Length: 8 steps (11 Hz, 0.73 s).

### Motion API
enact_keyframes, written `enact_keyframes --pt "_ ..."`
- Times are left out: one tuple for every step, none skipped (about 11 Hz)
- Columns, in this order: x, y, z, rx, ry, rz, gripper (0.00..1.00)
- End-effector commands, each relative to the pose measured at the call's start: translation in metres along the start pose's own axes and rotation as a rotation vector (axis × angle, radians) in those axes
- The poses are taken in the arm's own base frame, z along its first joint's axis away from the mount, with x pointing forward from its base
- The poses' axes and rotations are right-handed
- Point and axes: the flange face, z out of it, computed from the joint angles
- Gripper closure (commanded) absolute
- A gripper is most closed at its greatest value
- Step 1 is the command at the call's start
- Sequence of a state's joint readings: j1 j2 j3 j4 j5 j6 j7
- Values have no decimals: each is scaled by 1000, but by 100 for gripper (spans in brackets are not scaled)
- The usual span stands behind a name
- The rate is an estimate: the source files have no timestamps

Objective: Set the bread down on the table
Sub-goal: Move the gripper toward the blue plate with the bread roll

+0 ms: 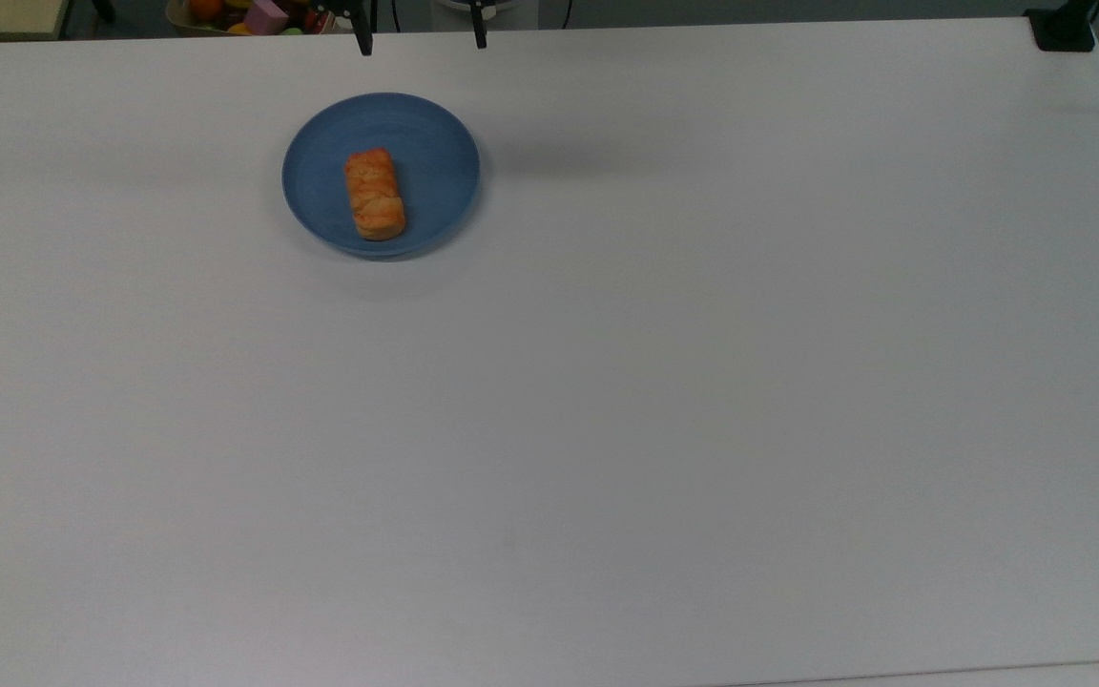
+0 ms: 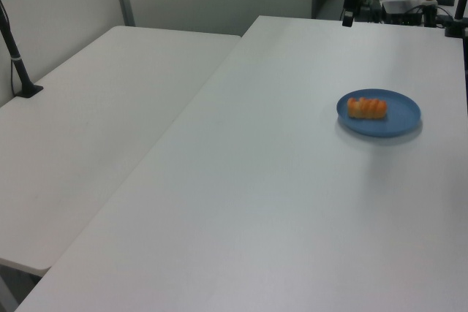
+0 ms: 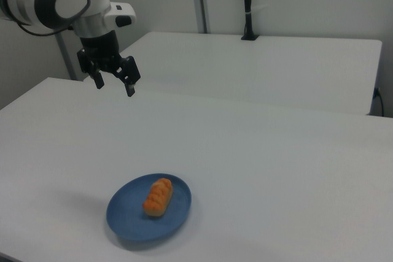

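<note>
The bread [image 1: 375,194] [image 2: 366,107] [image 3: 158,196], a small golden-orange loaf, lies on a round blue plate [image 1: 435,162] [image 2: 398,118] [image 3: 126,219] on the white table [image 1: 607,382] [image 2: 278,180] [image 3: 276,151]. My gripper [image 3: 114,84] hangs open and empty high above the table, well behind the plate in the right view. Its two dark fingertips [image 1: 363,43] poke in at the top edge of the top view, above the plate. In the left view one finger [image 2: 348,16] shows at the table's far edge.
A second white table [image 2: 95,122] [image 3: 276,65] adjoins this one. A black post [image 2: 18,56] [image 3: 247,4] is clamped on it. Another black clamp [image 1: 1063,29] sits at the top view's upper right corner. Colourful items [image 1: 244,14] lie beyond the far edge.
</note>
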State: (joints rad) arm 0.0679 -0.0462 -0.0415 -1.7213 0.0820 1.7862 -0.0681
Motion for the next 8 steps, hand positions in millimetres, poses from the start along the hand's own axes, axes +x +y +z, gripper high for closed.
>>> enact_keyframes --pt "-1 -1 -2 -10 11 -12 0" --pt "-1 -1 -2 -9 11 -12 0" --pt "-1 0 -3 -10 11 -11 0" --pt "-1 0 -2 -10 9 -11 0" --pt "-1 1 -2 -10 8 -9 0" --pt "-2 2 -2 -9 7 -7 0" --pt "-2 3 -1 -10 4 -7 0" --pt "-3 2 2 -10 -4 -16 0"
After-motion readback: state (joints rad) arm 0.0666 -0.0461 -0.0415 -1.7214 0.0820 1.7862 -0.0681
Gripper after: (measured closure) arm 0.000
